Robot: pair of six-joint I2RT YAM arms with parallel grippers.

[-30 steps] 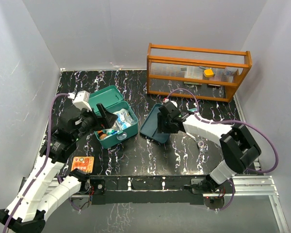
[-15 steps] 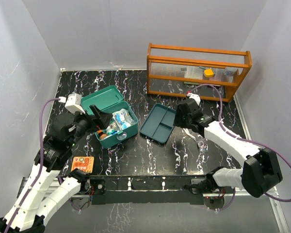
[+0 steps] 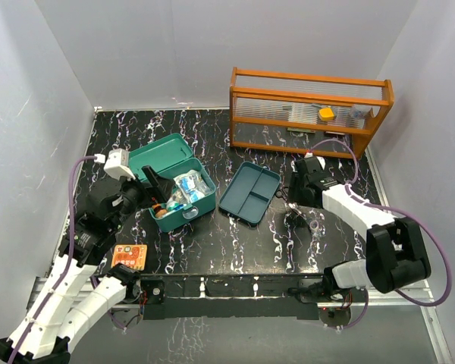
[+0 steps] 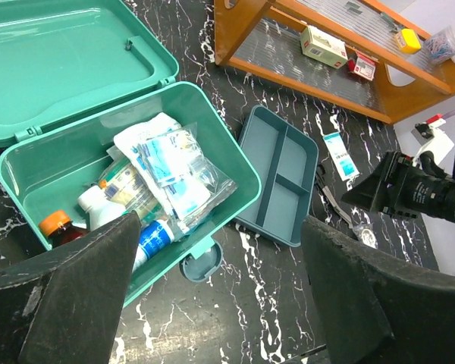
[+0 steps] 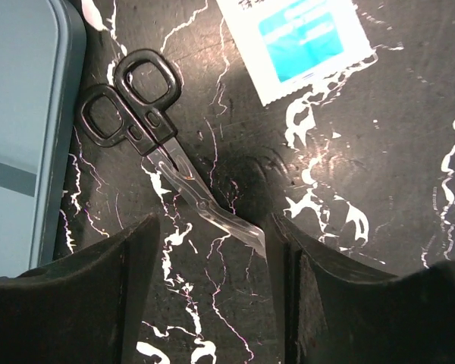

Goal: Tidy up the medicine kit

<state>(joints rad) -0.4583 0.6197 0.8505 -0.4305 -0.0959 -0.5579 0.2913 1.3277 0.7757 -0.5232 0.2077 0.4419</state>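
The teal medicine kit stands open at centre left, its lid laid back. It holds a bag of packets, an orange-capped bottle and a blue-labelled bottle. Its darker teal insert tray lies flat and empty to its right; it also shows in the left wrist view. My left gripper is open and empty above the kit's left end. My right gripper is open, low over black-handled scissors, whose clear blade tip lies between the fingers. A white-and-blue sachet lies beyond.
The orange slatted rack stands at the back right with small boxes and a yellow item on its shelf. An orange packet lies at the front left. A small clear item lies beside the scissors.
My right gripper left the insert tray, which now lies flat, and moved right, over the scissors. My left arm drew back a little from the kit.
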